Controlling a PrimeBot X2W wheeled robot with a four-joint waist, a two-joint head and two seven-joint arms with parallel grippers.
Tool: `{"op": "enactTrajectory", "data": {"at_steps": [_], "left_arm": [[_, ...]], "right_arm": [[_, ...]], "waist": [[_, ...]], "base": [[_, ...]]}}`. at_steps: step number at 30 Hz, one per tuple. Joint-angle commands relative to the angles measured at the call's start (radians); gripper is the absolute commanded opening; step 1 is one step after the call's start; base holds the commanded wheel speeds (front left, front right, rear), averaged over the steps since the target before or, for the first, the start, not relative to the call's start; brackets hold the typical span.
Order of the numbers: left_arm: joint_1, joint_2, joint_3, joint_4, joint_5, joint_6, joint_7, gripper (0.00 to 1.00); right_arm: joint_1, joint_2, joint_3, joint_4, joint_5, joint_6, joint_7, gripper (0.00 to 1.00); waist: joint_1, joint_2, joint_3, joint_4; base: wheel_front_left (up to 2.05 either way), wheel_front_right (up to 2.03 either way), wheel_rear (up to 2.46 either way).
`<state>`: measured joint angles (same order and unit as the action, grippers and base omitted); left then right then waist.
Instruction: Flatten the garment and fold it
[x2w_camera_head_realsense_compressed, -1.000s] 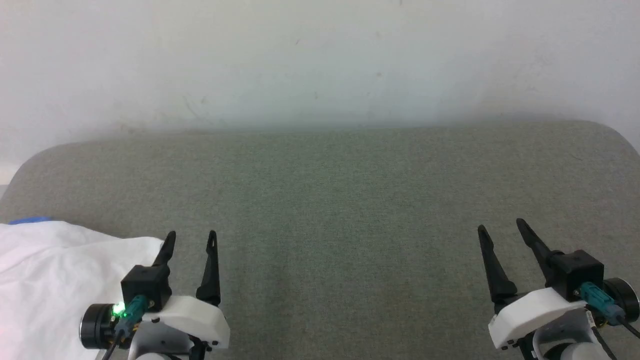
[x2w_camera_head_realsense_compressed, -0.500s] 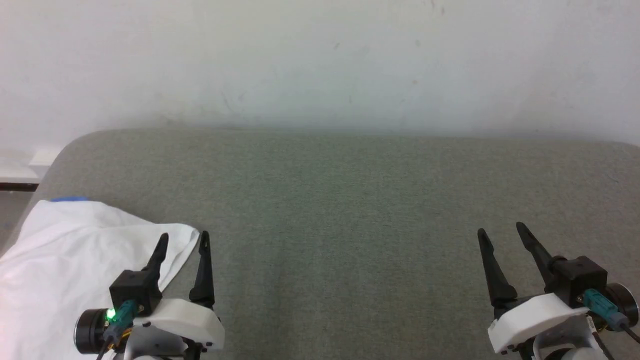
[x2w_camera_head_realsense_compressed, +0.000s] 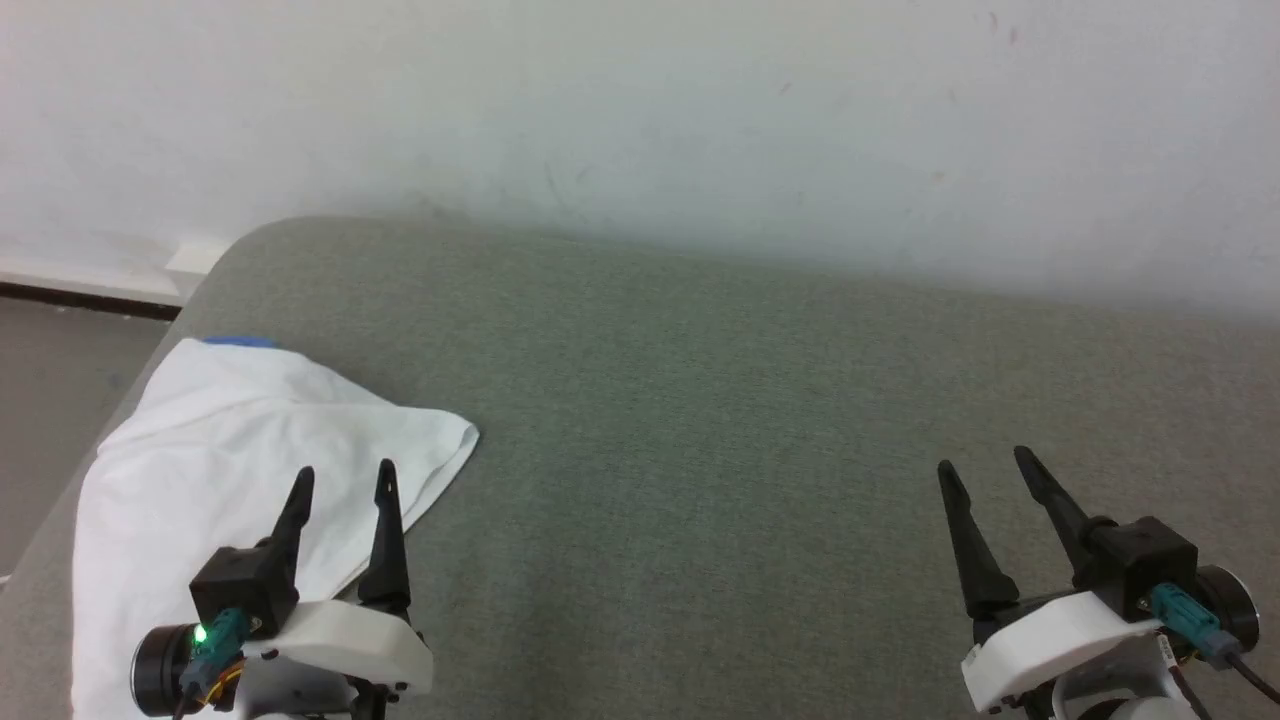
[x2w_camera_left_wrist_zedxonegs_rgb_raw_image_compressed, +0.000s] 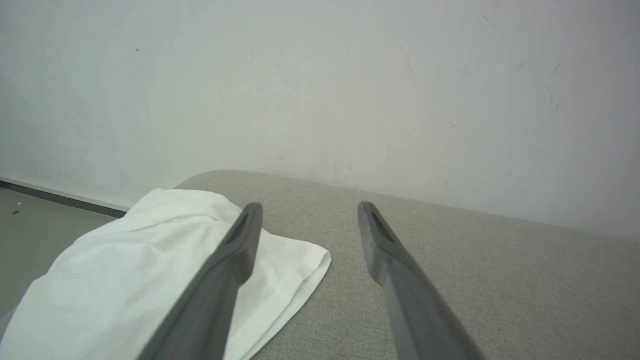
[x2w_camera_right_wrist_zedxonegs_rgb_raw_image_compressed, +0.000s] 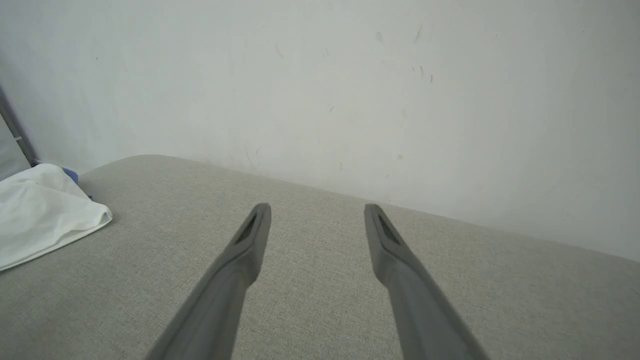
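A: Where's the garment sitting?

B: Bunched at the left end of the grey counter, right up to its rounded edge, with the floor beyond. It's mostly white, with a blue strip peeking out at the far side. One pointed corner reaches toward the middle

A: And the tools?

B: The left tool has its fingers spread with nothing between them. It sits at the right edge of the cloth, one finger in front of the white and the other over bare counter. I can't tell whether it touches. The right tool is also spread wide and empty, well apart from the cloth

A: How do you reckon it'll handle?

B: Light and limp, I'd say. It's thin cloth that sags, creases and doubles over itself. Nothing fragile, but it will likely drag on that woven cover rather than slide, and a pinch may catch two layers at once

A: So where to take hold?

B: The pointed corner looks the best bet for the left tool, since the edge is plain to see there. The second hold is harder, because apart from the blue, the sleeves and shoulders seem folded under. I'd lift the corner, let the cloth hang open, then look for an opposite edge for the right tool
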<state>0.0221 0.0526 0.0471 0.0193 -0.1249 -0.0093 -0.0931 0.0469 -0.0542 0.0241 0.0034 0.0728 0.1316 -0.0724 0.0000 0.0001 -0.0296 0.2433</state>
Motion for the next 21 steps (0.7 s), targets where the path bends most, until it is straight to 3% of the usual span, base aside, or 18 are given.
{"op": "enactTrajectory", "data": {"at_steps": [1,21], "left_arm": [[0.011,-0.001,0.007,0.003,-0.012,-0.009,-0.012,1.0],[-0.009,-0.001,0.042,0.007,-0.039,0.007,-0.053,1.0]], "right_arm": [[0.005,0.001,0.005,0.003,0.009,0.0,-0.01,1.0],[-0.007,0.002,0.023,-0.007,0.006,-0.001,-0.031,1.0]], "waist": [[0.0,-0.0001,0.004,0.028],[0.0,-0.0001,0.036,0.11]], "base": [[0.0,0.0,0.0],[0.0,0.0,0.0]]}}
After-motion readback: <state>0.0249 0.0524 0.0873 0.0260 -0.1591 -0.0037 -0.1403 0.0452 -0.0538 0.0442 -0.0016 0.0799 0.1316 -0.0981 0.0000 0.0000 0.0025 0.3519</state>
